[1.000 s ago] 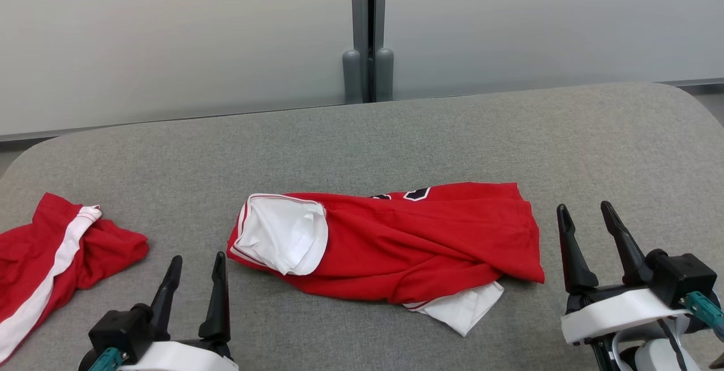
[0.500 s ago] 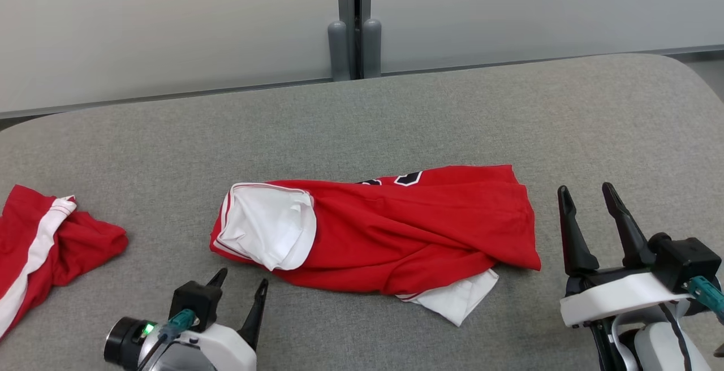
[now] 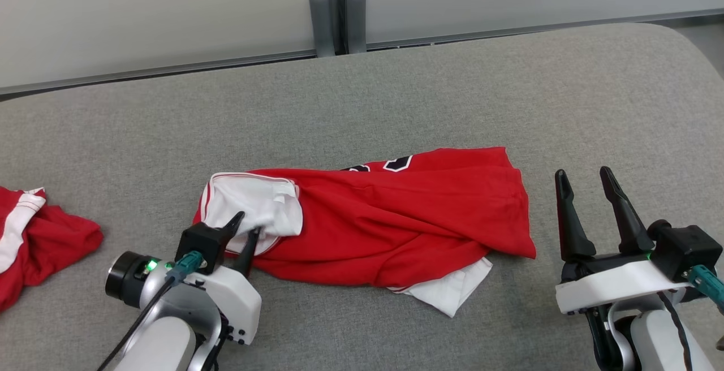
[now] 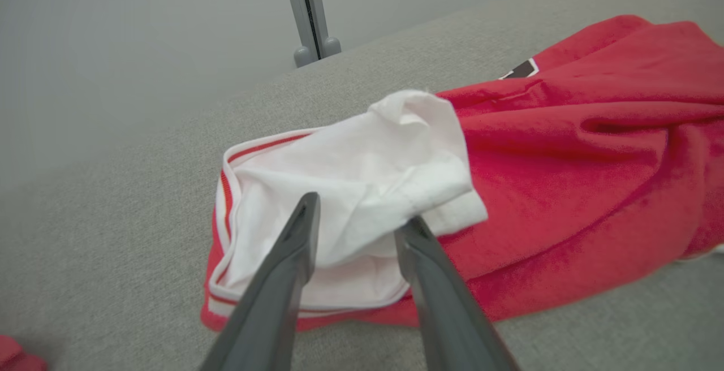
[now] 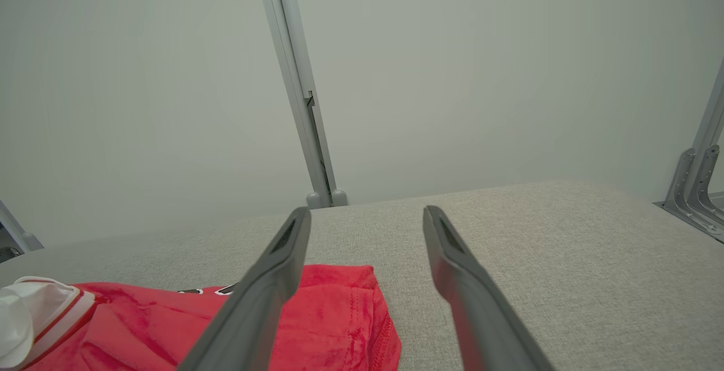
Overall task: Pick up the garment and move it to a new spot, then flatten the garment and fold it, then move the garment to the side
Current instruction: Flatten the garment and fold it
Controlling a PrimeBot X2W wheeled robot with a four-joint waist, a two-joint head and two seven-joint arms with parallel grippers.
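The garment [image 3: 396,218] is a red jersey with white lining, lying crumpled across the middle of the grey padded table [image 3: 396,94]. Its white turned-out end [image 3: 254,201] lies at the left. My left gripper [image 3: 247,224] reaches into that end. In the left wrist view the left gripper [image 4: 359,212] has its fingers apart on either side of a fold of the white cloth [image 4: 362,167], with no pinch to be seen. My right gripper [image 3: 582,173] stands open over bare table, to the right of the garment's red edge [image 5: 334,314]. Nothing sits between the right gripper's [image 5: 366,212] fingers.
A second red and white cloth [image 3: 39,241] lies bunched at the table's left edge. A pale wall with a grey post [image 3: 334,9] runs behind the table. The table's rounded corner is at the far right [image 3: 679,43].
The head camera has tilted down and shifted. My left arm has turned and reached forward to the garment's white end, and its fingers have narrowed around the cloth. The right gripper has stayed put.
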